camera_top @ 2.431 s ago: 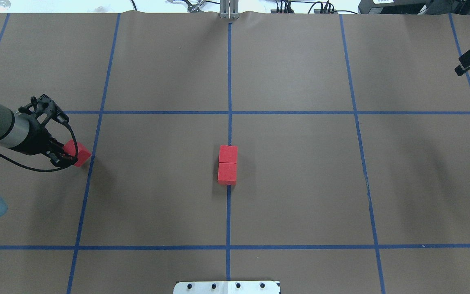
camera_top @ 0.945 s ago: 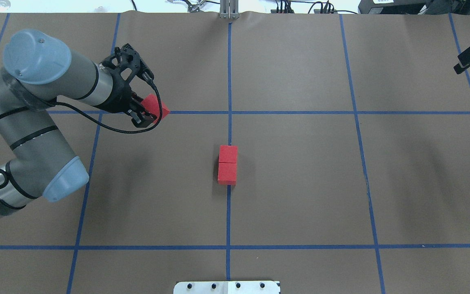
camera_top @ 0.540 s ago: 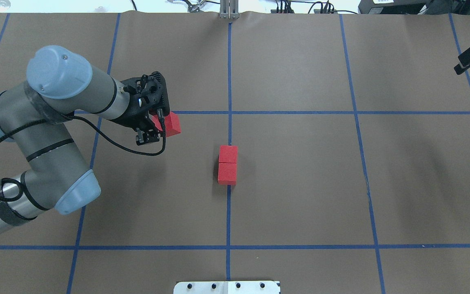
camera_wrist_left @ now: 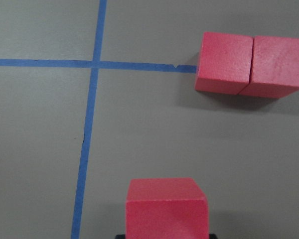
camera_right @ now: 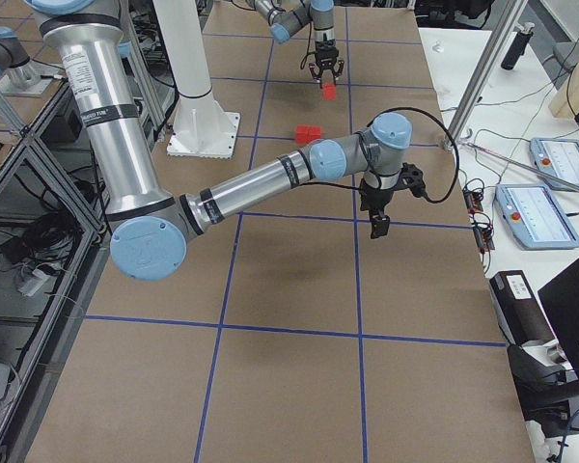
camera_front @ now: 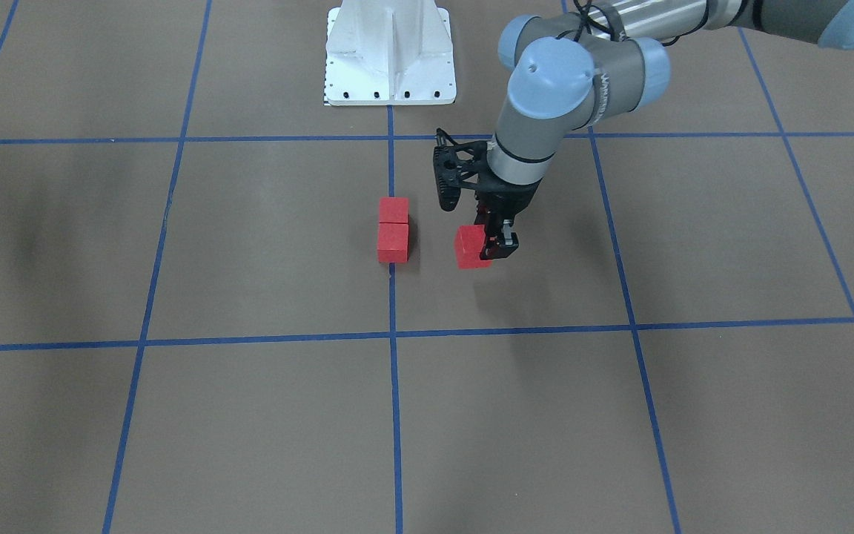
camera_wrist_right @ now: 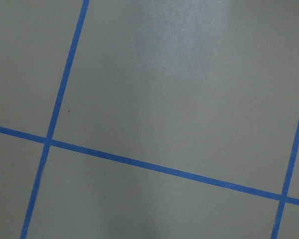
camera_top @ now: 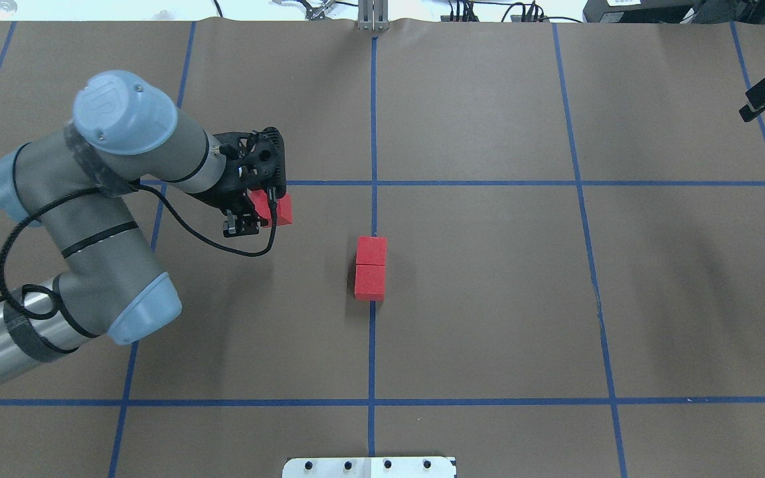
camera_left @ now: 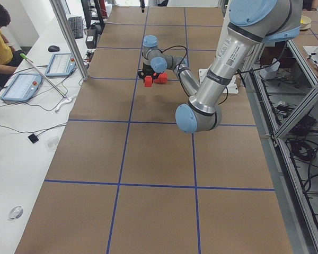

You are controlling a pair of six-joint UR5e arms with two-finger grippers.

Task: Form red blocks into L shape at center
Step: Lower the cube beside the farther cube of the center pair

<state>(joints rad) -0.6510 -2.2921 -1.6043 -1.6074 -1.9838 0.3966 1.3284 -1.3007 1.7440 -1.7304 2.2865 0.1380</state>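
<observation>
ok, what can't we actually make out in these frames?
- Left arm's jaws: cut off by the left wrist view's bottom edge below the held matte red cube; overhead, the wrist covers part of them.
- Right arm's jaws: cut by the overhead view's right edge, small in the exterior right view; open or shut unreadable.
- Pair of touching red cubes: too small in the exterior left view to see their seam.

A brown paper-covered worktop, gridded with blue tape lines, adjoins a white bench carrying tablets.
</observation>
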